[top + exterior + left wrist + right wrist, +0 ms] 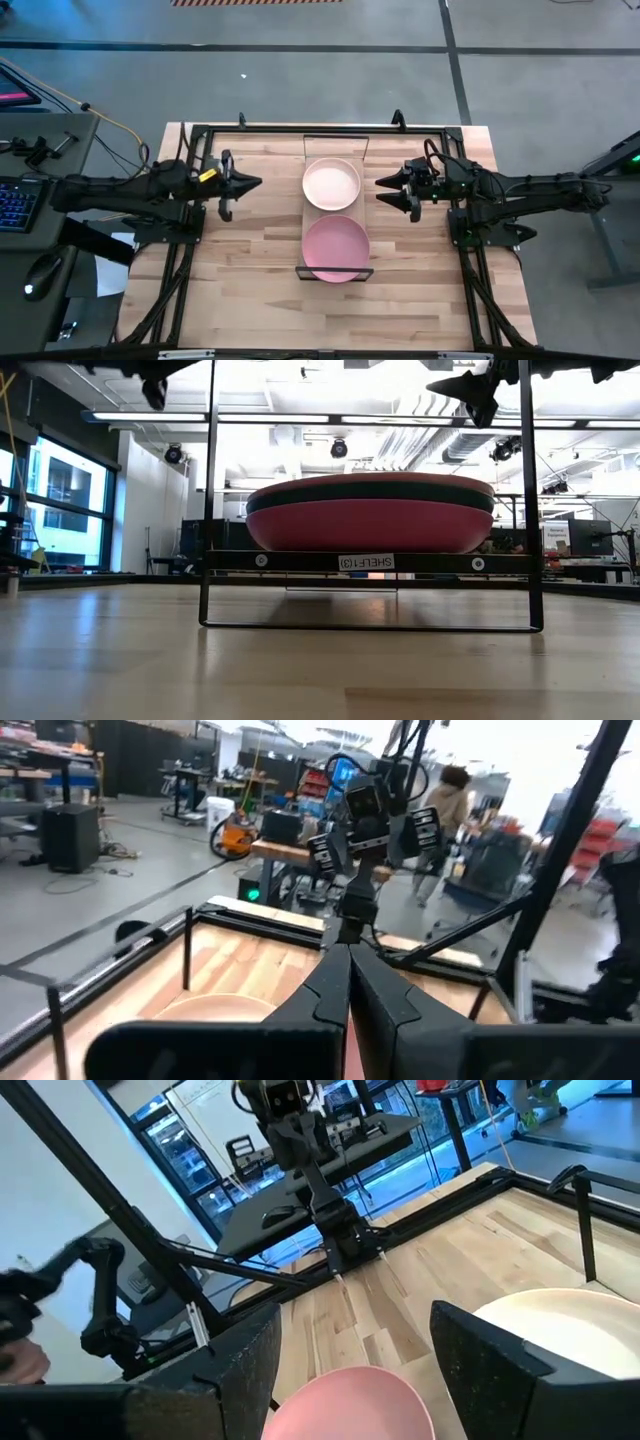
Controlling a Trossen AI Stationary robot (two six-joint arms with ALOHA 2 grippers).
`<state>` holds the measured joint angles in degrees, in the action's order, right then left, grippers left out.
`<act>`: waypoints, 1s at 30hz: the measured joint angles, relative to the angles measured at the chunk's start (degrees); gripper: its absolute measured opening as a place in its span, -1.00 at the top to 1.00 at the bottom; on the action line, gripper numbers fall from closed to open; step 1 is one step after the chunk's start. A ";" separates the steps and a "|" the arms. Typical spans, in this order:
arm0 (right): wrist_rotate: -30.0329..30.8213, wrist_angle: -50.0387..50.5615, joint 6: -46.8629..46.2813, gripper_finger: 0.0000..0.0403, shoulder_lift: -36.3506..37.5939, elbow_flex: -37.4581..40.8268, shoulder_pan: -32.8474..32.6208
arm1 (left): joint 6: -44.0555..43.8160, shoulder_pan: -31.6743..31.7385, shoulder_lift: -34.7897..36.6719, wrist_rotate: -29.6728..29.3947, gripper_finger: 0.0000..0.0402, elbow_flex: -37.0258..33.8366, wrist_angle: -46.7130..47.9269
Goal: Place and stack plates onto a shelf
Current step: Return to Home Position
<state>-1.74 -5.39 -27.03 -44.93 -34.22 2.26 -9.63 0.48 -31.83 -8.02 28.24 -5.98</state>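
Observation:
The shelf, light wood in a black wire frame, runs from near to far at the table's middle. A cream plate lies on its far half. A light pink plate tops a stack on its near half; the low view shows dark green and magenta plates beneath it. No pale teal plate shows. My left gripper hovers shut, left of the shelf. My right gripper hovers open, right of the shelf, level with the cream plate. The right wrist view shows the pink plate and cream plate.
The table's black frame rail runs along its far edge. Bare butcher-block tabletop lies on both sides of the shelf. A desk with a keyboard and mouse stands beyond the left edge. A person walks in the room behind.

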 joint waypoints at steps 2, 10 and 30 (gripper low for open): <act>0.00 0.00 -1.22 -0.18 0.00 0.00 0.00 | -1.12 0.22 2.13 0.90 1.00 -3.09 -2.29; -0.04 0.00 -2.95 -0.18 0.00 0.00 0.00 | -3.48 0.39 7.96 1.96 1.00 -14.40 -12.15; -1.71 0.26 -7.24 -0.18 0.02 -0.07 -0.02 | -8.31 0.37 19.06 3.33 1.00 -27.58 -13.30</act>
<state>-3.45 -5.13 -34.27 -44.91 -34.28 2.24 -17.93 0.85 -12.77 -4.69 0.66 -19.28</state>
